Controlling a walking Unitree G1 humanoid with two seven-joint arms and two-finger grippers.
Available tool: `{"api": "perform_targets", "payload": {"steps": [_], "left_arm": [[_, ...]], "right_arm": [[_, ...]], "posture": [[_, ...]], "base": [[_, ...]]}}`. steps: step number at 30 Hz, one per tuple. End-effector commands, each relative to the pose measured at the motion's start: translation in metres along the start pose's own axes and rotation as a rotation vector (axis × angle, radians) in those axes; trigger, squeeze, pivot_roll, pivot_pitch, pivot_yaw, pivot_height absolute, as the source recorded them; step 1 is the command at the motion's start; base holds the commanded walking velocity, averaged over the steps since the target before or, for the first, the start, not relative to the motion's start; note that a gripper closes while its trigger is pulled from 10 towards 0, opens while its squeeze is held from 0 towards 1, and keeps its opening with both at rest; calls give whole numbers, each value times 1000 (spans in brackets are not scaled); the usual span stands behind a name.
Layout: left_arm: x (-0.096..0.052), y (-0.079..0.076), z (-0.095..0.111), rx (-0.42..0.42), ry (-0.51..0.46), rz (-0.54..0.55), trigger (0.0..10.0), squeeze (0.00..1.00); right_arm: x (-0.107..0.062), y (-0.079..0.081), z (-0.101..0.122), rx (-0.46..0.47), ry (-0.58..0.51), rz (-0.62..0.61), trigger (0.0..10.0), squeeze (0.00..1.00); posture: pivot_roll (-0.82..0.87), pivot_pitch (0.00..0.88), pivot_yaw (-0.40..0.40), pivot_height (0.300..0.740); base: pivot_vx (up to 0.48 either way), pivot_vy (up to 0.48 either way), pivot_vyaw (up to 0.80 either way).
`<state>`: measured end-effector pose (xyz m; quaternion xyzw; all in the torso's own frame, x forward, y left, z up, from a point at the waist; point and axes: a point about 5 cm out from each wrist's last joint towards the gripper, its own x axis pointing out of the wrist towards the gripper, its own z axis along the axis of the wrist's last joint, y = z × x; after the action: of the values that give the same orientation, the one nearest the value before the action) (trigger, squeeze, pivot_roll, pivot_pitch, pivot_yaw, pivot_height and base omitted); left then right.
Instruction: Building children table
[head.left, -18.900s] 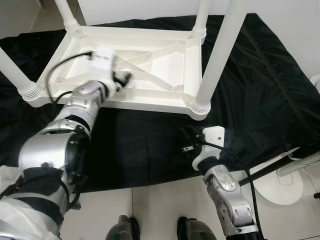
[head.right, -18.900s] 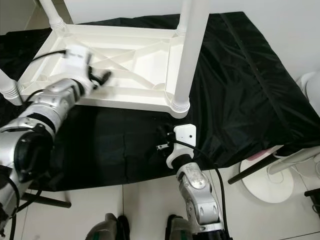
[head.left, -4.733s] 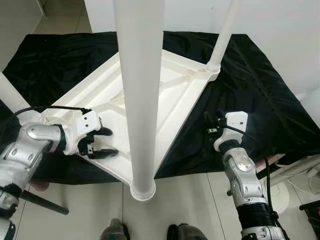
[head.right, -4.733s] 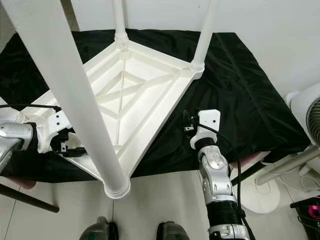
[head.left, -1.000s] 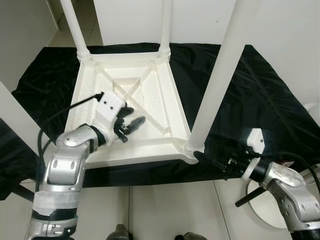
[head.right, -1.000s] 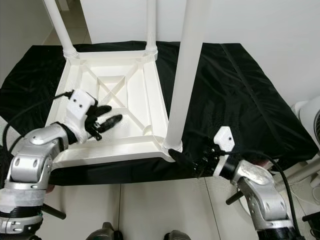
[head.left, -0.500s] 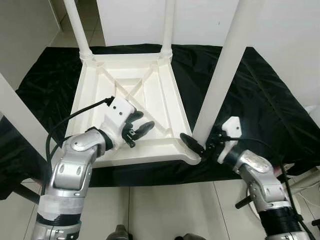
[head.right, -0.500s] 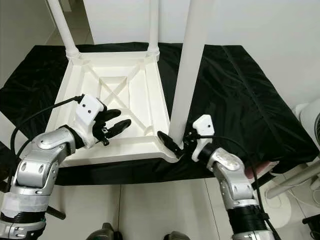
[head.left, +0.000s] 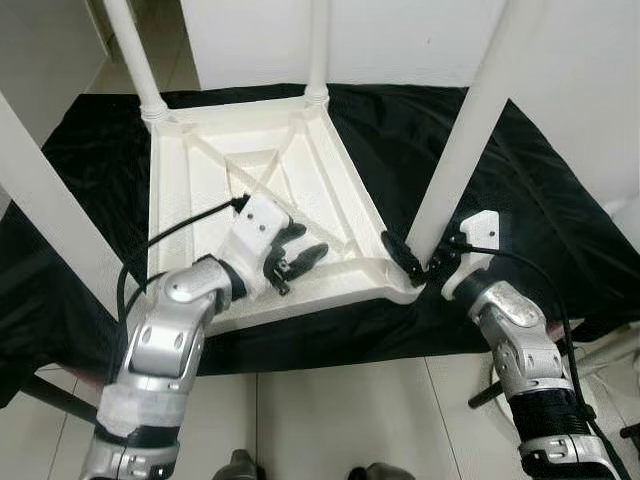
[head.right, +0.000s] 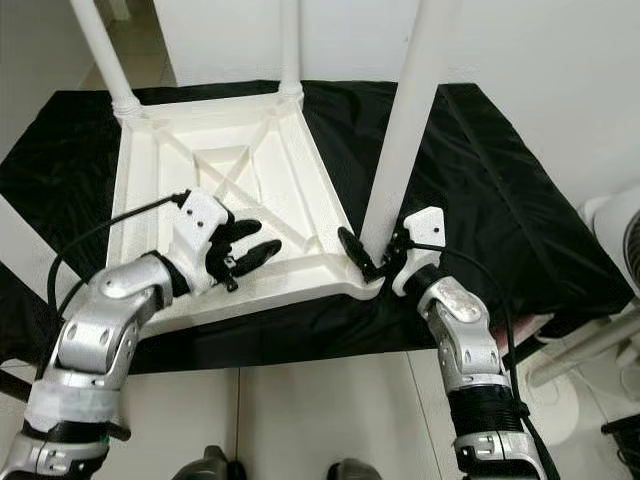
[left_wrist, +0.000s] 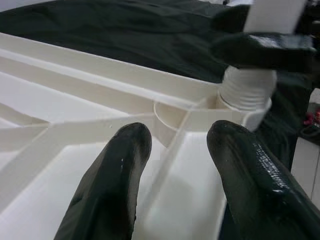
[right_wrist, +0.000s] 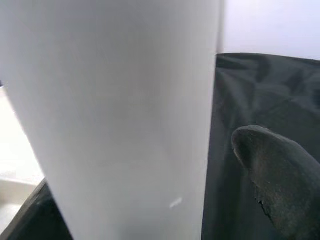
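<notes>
**A:** Right gripper (head.left: 412, 262)?

**B:** Fingers set around the foot of the near right leg (head.left: 462, 150), one on each side. Full contact on both sides cannot be confirmed.

**A:** Left gripper (head.left: 298, 257)?

**B:** Fingers spread, holding nothing, above the ribbed underside near the table's front edge.

**A:** The table (head.left: 190, 195) itself?

**B:** White plastic, upside down on a black cloth (head.left: 520, 190), legs pointing up. Cloth covers a work table on a pale tiled floor (head.left: 330, 420).

left pincer (head.left: 300, 256) spread – right pincer (head.left: 418, 262) open around a leg, arms bent.
</notes>
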<state>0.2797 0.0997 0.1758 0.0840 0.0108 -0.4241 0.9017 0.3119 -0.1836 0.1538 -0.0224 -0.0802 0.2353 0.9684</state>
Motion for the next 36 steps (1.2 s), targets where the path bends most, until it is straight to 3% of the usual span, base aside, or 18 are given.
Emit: {"api": "perform_targets", "payload": {"steps": [1, 8, 20, 24, 27, 36], "left_arm": [[-1, -7, 5, 10, -19, 1, 10000, 0], [0, -8, 9, -43, -56, 57, 10000, 0], [-1, 0, 5, -1, -23, 46, 10000, 0], [-2, 2, 6, -33, -39, 54, 10000, 0], [-1, 0, 4, 5, -18, 65, 10000, 0], [-3, -16, -3, 42, 20, -77, 10000, 0]], "right_arm": [[-1, -8, -2, -5, 4, -62, 10000, 0], [5, -2, -2, 40, -15, -150, 10000, 0], [2, -1, -9, 38, -10, -222, 10000, 0], [4, 0, -7, 12, -4, -224, 10000, 0], [3, 2, -7, 46, -12, -212, 10000, 0], [8, 9, -11, -6, 14, -136, 10000, 0]], "posture": [[-87, 108, 20, 740], [-72, 115, 18, 740], [-100, 97, 33, 740], [-105, 96, 53, 740], [-81, 103, 38, 740], [-83, 84, 27, 740]], "base": [[0, 0, 0], [0, 0, 0], [0, 0, 0], [0, 0, 0], [0, 0, 0], [0, 0, 0]]}}
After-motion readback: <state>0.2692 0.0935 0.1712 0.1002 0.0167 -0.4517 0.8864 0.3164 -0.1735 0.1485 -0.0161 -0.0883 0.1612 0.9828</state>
